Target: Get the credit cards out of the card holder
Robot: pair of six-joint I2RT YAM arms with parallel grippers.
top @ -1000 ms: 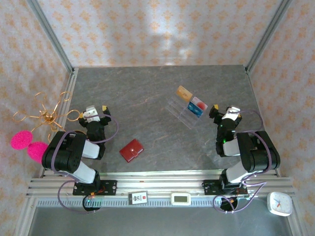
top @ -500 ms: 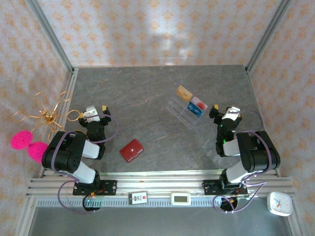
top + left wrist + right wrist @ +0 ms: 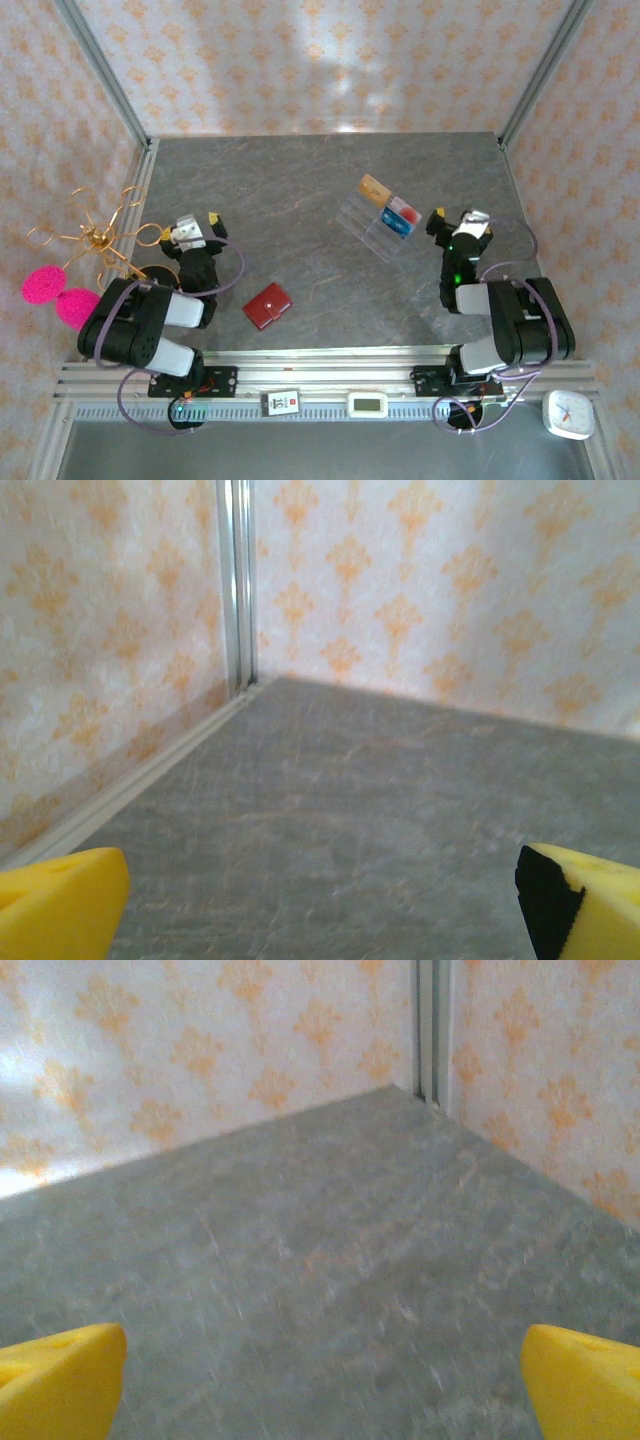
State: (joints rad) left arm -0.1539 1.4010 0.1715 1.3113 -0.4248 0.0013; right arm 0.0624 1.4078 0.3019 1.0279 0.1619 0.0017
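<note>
Opening step, nothing touched yet. The card holder (image 3: pixel 267 305) lies open on the table (image 3: pixel 300 190), right of the middle and closer to the right arm. Left gripper (image 3: pixel 195 224) and right gripper (image 3: pixel 458 220) both hang spread wide, empty. Next move: reach in, take the cards out. It's a clear plastic case, lying askew; the credit cards are in it, visible from up here.
</note>
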